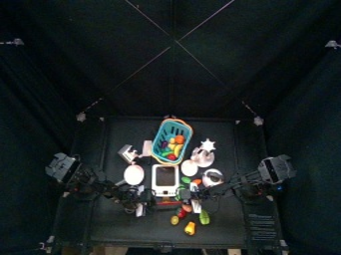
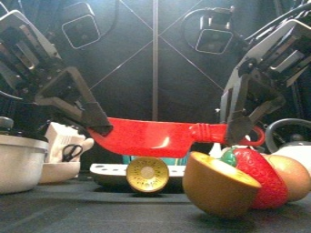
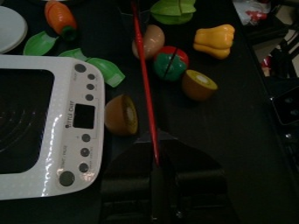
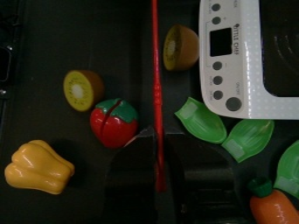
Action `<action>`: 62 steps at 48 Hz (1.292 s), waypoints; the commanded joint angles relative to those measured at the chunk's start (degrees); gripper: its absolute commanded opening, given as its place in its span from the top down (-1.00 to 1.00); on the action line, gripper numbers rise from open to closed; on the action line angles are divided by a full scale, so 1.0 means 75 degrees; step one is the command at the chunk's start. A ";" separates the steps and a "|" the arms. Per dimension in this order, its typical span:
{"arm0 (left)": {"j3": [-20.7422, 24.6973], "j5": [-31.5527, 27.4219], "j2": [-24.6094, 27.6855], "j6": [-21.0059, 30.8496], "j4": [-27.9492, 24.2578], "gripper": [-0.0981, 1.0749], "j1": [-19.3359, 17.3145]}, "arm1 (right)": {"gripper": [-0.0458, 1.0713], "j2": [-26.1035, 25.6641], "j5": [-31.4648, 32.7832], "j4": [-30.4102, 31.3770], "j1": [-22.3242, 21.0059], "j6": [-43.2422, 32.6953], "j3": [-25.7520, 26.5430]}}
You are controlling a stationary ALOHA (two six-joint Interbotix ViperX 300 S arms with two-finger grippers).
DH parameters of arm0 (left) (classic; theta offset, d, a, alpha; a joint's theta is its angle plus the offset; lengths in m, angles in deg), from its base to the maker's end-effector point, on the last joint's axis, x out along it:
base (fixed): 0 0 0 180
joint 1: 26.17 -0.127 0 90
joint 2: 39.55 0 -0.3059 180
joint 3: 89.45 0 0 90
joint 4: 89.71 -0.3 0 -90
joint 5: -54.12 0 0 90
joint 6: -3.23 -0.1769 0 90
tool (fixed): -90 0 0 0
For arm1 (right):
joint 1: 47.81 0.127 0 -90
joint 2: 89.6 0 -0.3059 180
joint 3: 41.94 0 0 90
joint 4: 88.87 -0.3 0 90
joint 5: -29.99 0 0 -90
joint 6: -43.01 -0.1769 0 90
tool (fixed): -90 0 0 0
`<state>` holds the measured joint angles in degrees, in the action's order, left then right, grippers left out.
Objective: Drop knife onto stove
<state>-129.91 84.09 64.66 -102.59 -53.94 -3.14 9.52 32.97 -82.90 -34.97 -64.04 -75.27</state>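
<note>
While both grippers pinch it, the red knife hangs level above the table, off the surface. Left gripper jaws pressed on one end, right gripper jaws pressed on the other. Stove lies just beside the blade's line, below it, not touching. Strawberry, kiwi half and yellow pepper sit opposite the stove.

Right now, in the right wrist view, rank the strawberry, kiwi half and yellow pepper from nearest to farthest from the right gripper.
1. strawberry: just beside the knife held by the right gripper.
2. kiwi half: past the strawberry, away from the stove.
3. yellow pepper: farthest out on that side.
</note>
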 commanded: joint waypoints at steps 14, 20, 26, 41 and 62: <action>0.0176 0.0164 -0.0199 0.0000 -0.0023 -0.19 -0.0246 | 0.71 -0.0539 0.0141 0.0094 -0.0035 0.0023 0.0187; 0.0164 0.0211 -0.0258 -0.0012 -0.0035 -0.34 -0.0387 | 0.71 -0.0633 0.0328 0.0059 -0.0035 -0.0023 0.0152; 0.0082 0.0445 -0.0422 -0.0023 -0.0059 -0.41 -0.0504 | 0.71 -0.0809 0.0574 0.0023 -0.0012 -0.0023 0.0129; -0.0609 0.1406 -0.1371 -0.0023 -0.0234 -0.41 -0.0527 | 0.71 -0.1277 0.0902 -0.0129 -0.0035 -0.0035 -0.0141; -0.1852 0.2262 -0.3141 -0.0047 -0.0809 -0.41 -0.1055 | 0.71 -0.1184 0.0926 -0.0035 -0.1301 0.0000 -0.0094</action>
<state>-143.79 100.35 43.83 -102.85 -58.25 -9.99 0.91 40.27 -83.16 -42.27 -64.21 -77.30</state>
